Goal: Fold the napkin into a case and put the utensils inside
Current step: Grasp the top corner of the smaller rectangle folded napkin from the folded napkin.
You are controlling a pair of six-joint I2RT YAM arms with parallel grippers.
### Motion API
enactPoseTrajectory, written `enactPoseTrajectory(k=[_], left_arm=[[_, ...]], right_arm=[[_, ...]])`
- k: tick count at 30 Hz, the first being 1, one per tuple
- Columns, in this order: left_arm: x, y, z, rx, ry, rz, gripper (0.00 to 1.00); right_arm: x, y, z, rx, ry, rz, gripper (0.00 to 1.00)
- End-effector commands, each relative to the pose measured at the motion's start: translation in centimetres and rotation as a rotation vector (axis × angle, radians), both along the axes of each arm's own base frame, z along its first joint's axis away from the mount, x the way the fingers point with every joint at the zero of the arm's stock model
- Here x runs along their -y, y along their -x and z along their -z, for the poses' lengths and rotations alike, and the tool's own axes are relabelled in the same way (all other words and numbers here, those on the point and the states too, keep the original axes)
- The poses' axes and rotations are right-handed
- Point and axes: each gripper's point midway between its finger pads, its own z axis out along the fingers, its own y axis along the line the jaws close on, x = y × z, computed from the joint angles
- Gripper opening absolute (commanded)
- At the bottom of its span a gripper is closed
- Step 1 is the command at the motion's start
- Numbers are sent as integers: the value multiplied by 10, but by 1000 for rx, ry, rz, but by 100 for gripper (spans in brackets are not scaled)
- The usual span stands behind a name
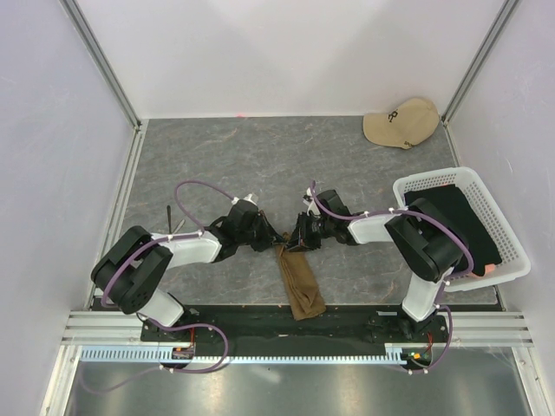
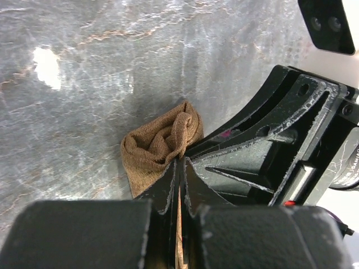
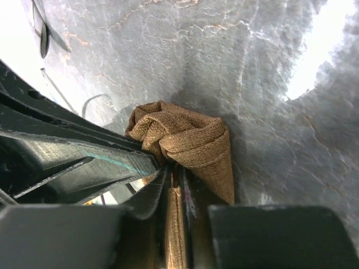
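Note:
The olive-brown napkin [image 1: 300, 282] lies as a narrow folded strip from the table's middle down to the near edge. Its far end is bunched up between both grippers. My left gripper [image 1: 279, 238] is shut on that bunched end [image 2: 160, 143], with cloth showing between its fingers [image 2: 180, 162]. My right gripper [image 1: 294, 241] faces it from the other side, its jaws close together with a fold of napkin [image 3: 190, 140] pinched between them [image 3: 174, 168]. The two grippers nearly touch. A slim dark utensil [image 1: 170, 217] lies on the table to the left, beside the left arm.
A white mesh basket [image 1: 434, 177] holding black fabric [image 1: 468, 221] stands at the right edge, close to the right arm's elbow. A beige cap [image 1: 401, 123] lies at the back right. White walls enclose the grey table on three sides.

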Motion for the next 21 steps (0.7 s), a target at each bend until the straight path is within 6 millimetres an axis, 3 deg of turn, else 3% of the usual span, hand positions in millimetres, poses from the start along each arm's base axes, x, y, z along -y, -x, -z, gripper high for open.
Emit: enactPoseTrajectory(k=[1,3,9,17,21], left_arm=[[14,20,-8,-24,41,61,2],[13,18,-10,-15,34,63,2],[10,16,-15,12,9,61,2],[9,15,-23,37,2,75,2],[11,16,-24,37,8,86,2]], right_arm=[[5,-14,-16,116,32,23,32],[10,-9,-21,128,40,13,39],[20,0,-29,141,57,7,41],[18,3,-32,144,32,8,23],[16,3,-31,144,12,12,20]])
